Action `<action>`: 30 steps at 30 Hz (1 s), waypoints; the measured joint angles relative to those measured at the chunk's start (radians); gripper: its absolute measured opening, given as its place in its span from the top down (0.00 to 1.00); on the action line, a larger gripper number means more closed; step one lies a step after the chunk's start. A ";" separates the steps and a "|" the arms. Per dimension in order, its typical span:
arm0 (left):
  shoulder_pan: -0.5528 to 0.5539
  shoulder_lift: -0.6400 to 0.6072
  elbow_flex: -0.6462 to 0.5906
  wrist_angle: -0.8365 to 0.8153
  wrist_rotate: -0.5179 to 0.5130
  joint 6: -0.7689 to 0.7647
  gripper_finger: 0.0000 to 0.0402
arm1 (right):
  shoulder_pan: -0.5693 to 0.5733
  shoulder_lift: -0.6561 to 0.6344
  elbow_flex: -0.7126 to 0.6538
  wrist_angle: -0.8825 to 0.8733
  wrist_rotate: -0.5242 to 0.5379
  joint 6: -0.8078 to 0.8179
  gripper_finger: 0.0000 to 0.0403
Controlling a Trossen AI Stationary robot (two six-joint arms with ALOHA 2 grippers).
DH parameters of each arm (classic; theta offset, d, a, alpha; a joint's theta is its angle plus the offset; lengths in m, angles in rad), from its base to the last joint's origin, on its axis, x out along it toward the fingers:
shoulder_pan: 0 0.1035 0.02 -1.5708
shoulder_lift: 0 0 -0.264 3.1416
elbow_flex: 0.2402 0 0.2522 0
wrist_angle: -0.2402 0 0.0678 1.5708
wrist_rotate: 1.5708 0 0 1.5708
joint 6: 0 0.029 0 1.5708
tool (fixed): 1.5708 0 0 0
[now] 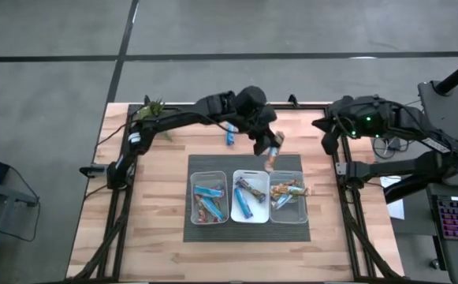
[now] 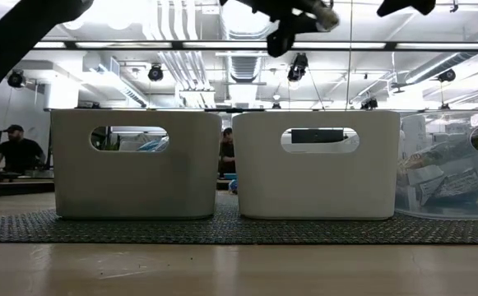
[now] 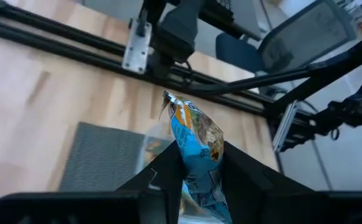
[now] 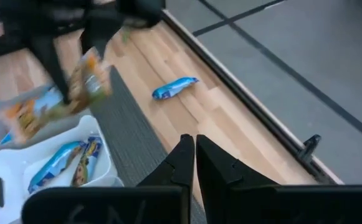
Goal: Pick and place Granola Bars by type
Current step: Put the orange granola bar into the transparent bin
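My left gripper (image 1: 269, 150) hangs above the dark mat's far edge, just beyond the middle and right bins. It is shut on a granola bar (image 3: 196, 134) in a blue and orange-tan wrapper. One blue bar (image 1: 231, 138) lies flat on the wood behind the mat, also visible in the right wrist view as the blue bar (image 4: 174, 88). The left bin (image 1: 209, 197), the middle bin (image 1: 250, 197) and the clear right bin (image 1: 288, 197) each hold several bars. My right gripper (image 4: 194, 149) is shut on nothing, held high by the table's far right side. My left gripper pinches the bar's middle (image 3: 193, 165) between its two fingers, one on each flat face. The fingers slant down toward the table's right and near side. The bar's far end (image 3: 176, 106) sticks out past the fingertips. The bar is lifted clear of table and bins.
The bins stand side by side on a dark mat (image 1: 213, 233) at the table's middle. A small green plant (image 1: 151, 110) stands at the far left corner. Bare wood lies left, right and near of the mat. People sit in the room beyond.
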 joint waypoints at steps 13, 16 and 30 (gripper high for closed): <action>-0.098 0.001 -0.273 0.477 0.007 -0.285 0.80 | 0.000 -0.018 0.000 0.001 0.031 0.003 0.98; -0.115 0.001 -0.337 0.543 0.021 -0.318 0.80 | 0.000 -0.016 -0.001 0.001 0.031 0.003 0.98; -0.182 0.002 -0.554 0.880 -0.005 -0.329 0.80 | 0.000 -0.016 -0.004 -0.002 0.031 0.021 0.98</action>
